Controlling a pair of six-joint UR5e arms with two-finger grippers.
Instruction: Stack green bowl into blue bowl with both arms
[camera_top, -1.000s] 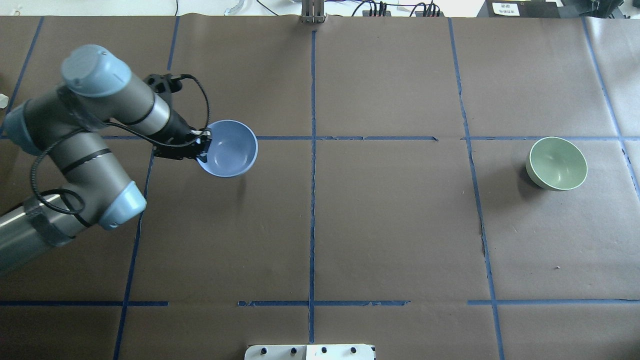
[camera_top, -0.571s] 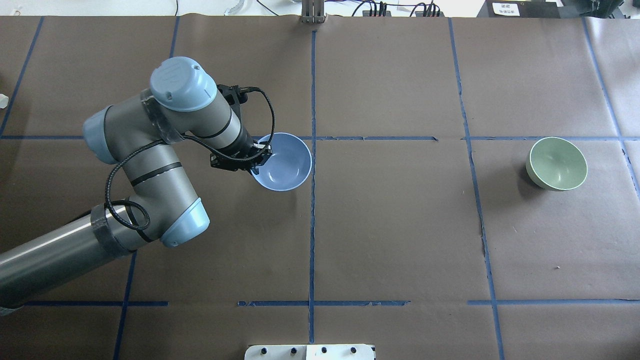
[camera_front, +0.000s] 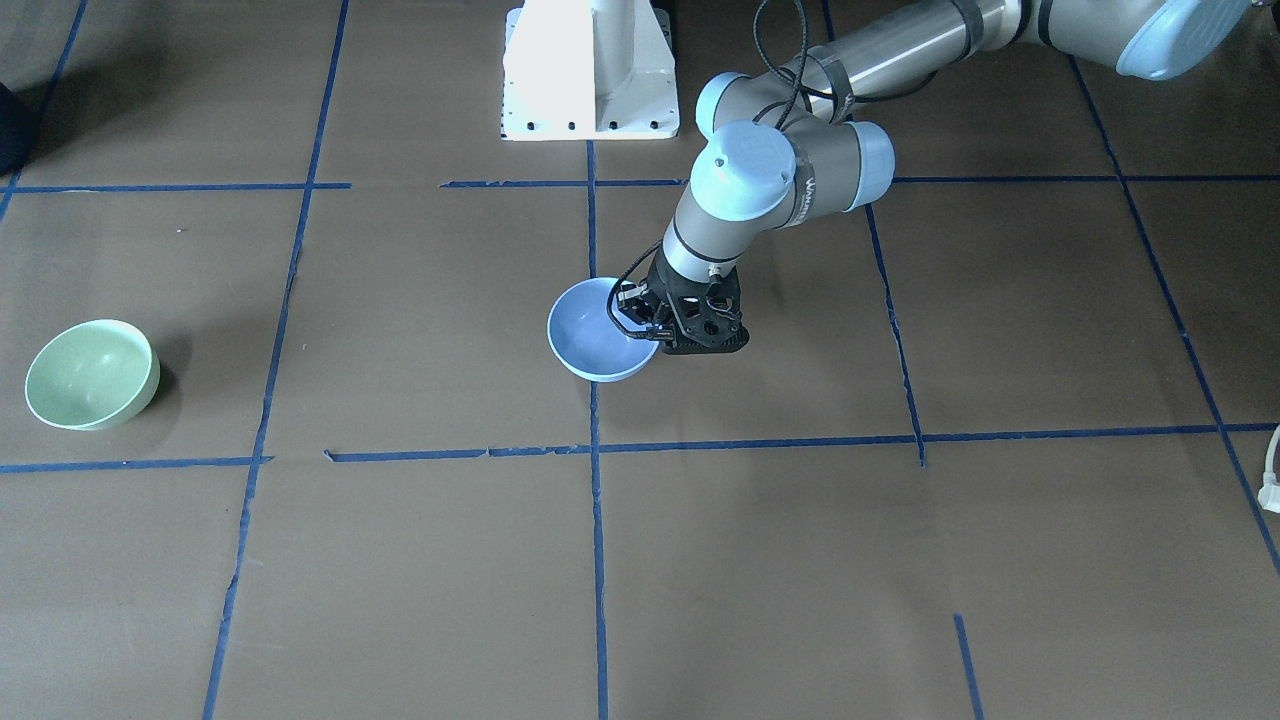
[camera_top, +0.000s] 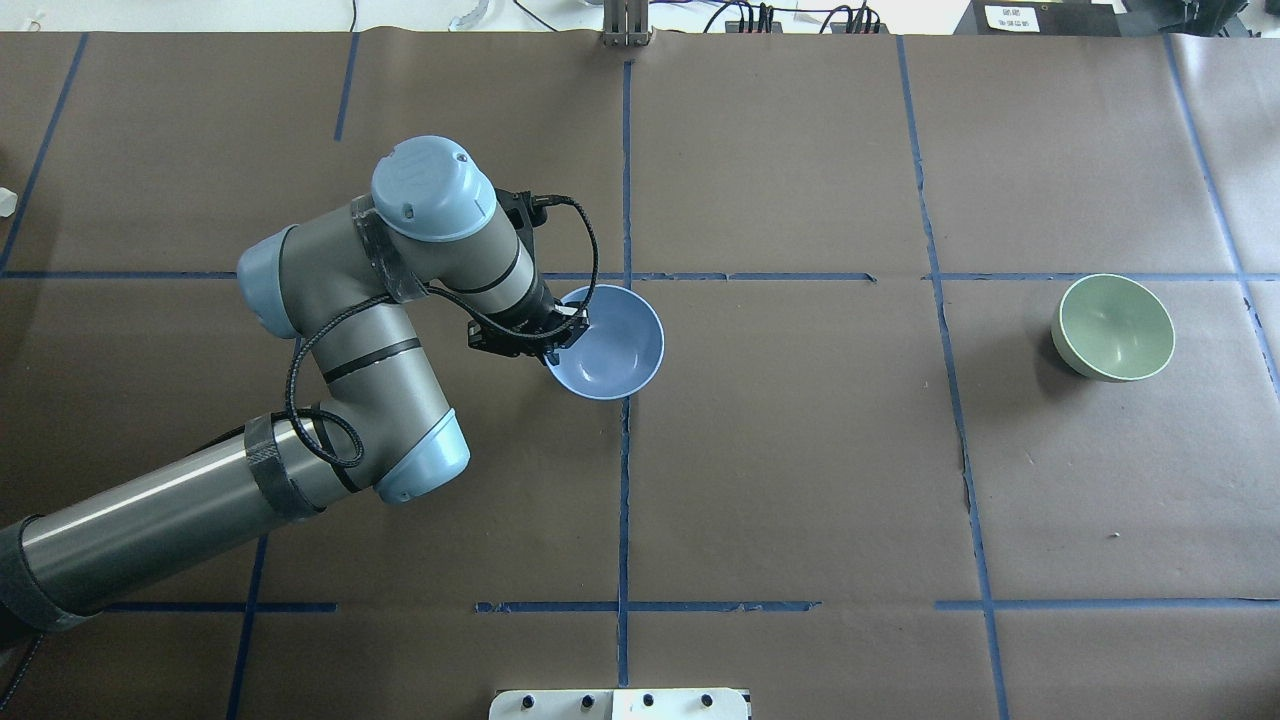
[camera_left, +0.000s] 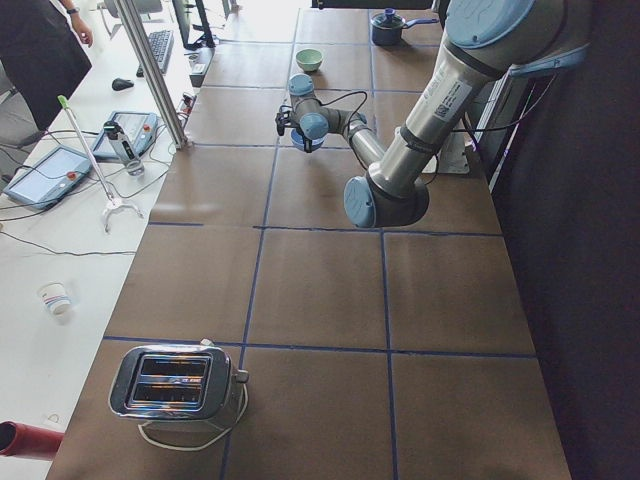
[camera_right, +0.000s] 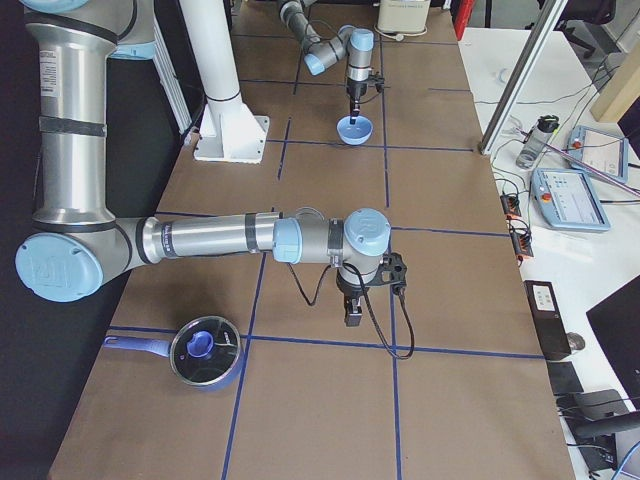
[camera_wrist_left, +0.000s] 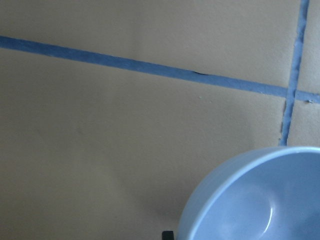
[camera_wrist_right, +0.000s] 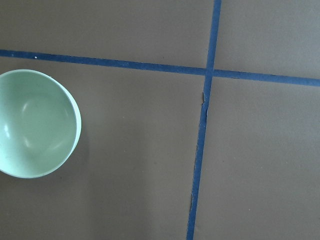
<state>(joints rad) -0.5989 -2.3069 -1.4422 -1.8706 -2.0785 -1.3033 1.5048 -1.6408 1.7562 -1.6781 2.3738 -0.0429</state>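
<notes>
Two plain bowls on a brown table (camera_top: 800, 470) gridded in blue tape.
The blue bowl (camera_top: 610, 345) is pale periwinkle, the green bowl (camera_top: 1113, 327) pale mint, both unpatterned; the left arm (camera_top: 385, 375) shows silver-grey with light-blue caps.

Robotics lab: tape-gridded table (camera_top: 800, 450), teach pendants (camera_left: 45, 178), keyboard (camera_left: 160, 48), operator (camera_left: 40, 45) at side bench (camera_left: 60, 240).

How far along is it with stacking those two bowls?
Done: the left tool grips the blue bowl by its rim. In hand: that bowl is near the table's middle. Left: the green bowl sits alone on the table, ungrasped, and must go into the blue one.
</notes>
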